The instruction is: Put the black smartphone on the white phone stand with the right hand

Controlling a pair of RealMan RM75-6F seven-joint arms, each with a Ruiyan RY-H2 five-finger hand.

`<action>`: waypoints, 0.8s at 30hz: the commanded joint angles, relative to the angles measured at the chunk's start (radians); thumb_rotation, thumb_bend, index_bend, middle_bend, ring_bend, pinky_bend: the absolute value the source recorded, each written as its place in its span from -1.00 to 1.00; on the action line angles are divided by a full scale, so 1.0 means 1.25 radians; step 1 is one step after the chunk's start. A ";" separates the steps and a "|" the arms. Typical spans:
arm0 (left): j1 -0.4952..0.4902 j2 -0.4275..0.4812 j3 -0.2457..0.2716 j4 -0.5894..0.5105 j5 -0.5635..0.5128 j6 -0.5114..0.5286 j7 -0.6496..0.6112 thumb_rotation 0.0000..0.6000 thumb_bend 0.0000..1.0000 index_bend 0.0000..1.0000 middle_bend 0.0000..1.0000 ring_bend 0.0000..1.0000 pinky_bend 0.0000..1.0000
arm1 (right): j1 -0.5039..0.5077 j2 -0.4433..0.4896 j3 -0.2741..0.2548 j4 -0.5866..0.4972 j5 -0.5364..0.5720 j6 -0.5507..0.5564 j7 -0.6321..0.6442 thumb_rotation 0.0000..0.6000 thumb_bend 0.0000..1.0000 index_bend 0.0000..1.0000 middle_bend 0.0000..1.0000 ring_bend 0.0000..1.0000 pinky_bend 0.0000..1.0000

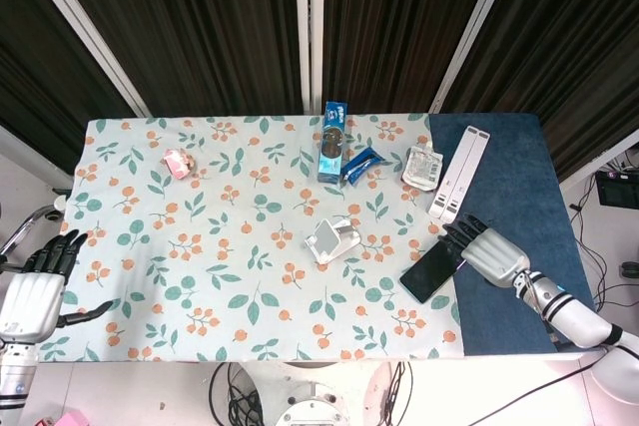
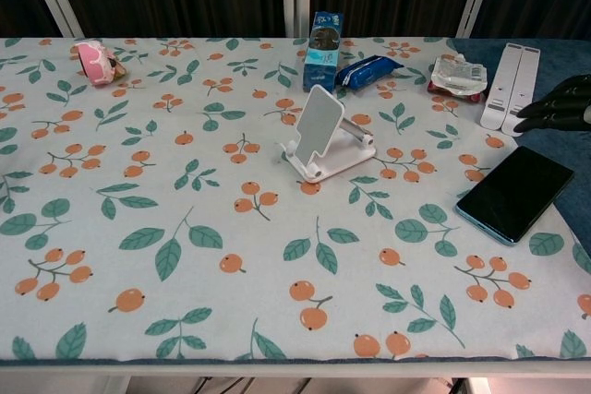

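The black smartphone (image 1: 433,268) (image 2: 514,192) lies flat, face up, on the right edge of the floral cloth. The white phone stand (image 1: 332,239) (image 2: 323,134) stands near the table's middle, with nothing on it. My right hand (image 1: 487,250) (image 2: 560,106) hovers over the phone's far right end with its fingers spread, holding nothing. Only its dark fingertips show at the right edge of the chest view. My left hand (image 1: 37,284) hangs off the table's front left corner, fingers apart and empty.
A blue box (image 1: 333,141), a blue packet (image 1: 361,164), a clear pouch (image 1: 420,166) and a long white folded stand (image 1: 460,173) lie along the back right. A pink tape roll (image 1: 179,163) sits at the back left. Bare blue tabletop (image 1: 509,187) lies right of the cloth.
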 commanded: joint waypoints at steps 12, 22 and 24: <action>0.003 -0.002 0.001 0.002 -0.009 -0.006 0.001 0.27 -0.97 -0.87 -0.90 -0.85 -0.58 | 0.046 -0.096 -0.044 0.127 -0.031 0.033 0.139 1.00 -0.75 -0.98 -1.00 -1.00 -1.00; 0.004 0.004 0.001 -0.006 -0.006 -0.003 0.009 0.27 -0.97 -0.87 -0.90 -0.85 -0.58 | 0.049 -0.146 -0.068 0.196 -0.033 0.084 0.245 1.00 -0.75 -0.77 -1.00 -1.00 -1.00; 0.004 0.004 0.002 -0.005 -0.003 -0.002 0.007 0.27 -0.97 -0.87 -0.90 -0.85 -0.58 | 0.050 -0.150 -0.073 0.205 -0.035 0.087 0.253 1.00 -0.75 -0.71 -1.00 -1.00 -1.00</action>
